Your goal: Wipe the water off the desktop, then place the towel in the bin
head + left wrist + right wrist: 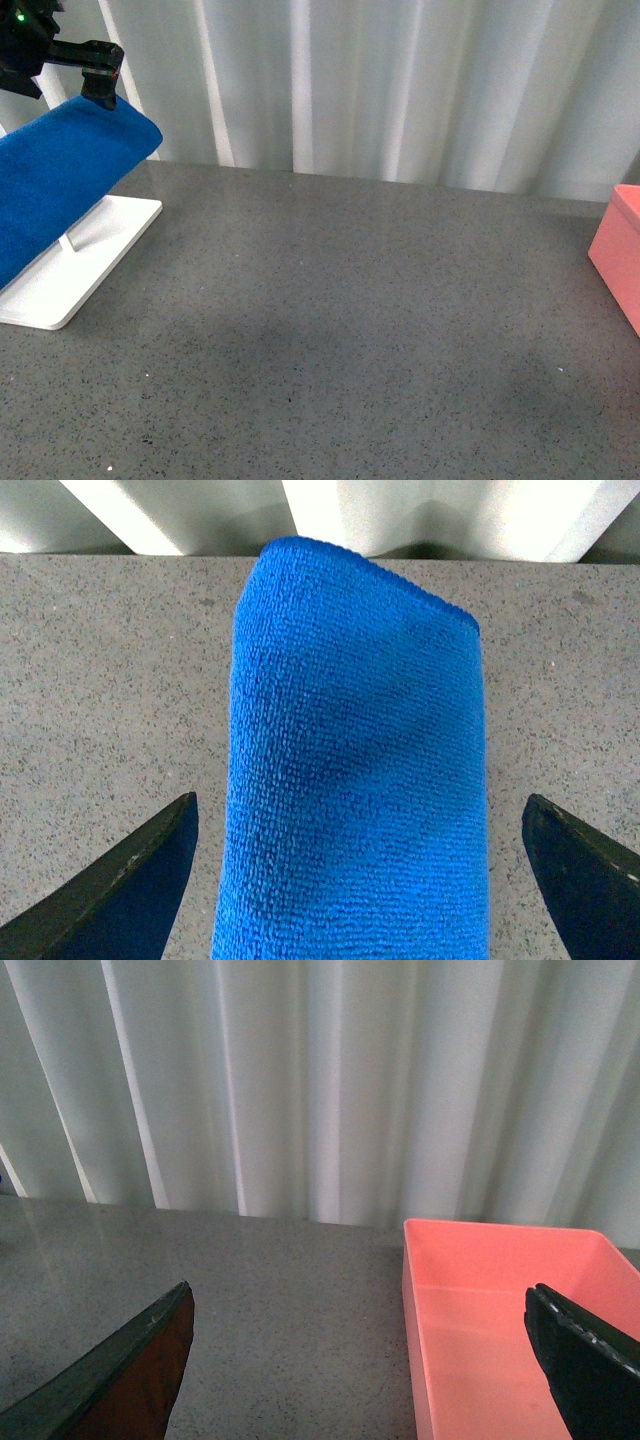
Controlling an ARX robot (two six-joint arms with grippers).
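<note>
Currently logged: the towel was draped over a rack at the far left of the desktop, sloping down toward the near left edge of the front view. The rack's white base plate sat flat on the desktop under it.

The left gripper hung above the towel's higher, far end. Its jaws were spread wide. In the left wrist view the two dark fingers stood either side of the towel, with a clear strip of desktop showing between each finger and the cloth. No contact seen.

The right gripper was also spread wide and held nothing. It pointed at the near left part of the bin, with one finger over the desktop and the other over the bin's interior. The bin stood at the far right of the desktop, well apart from the towel. A white pleated curtain ran along the back edge.
</note>
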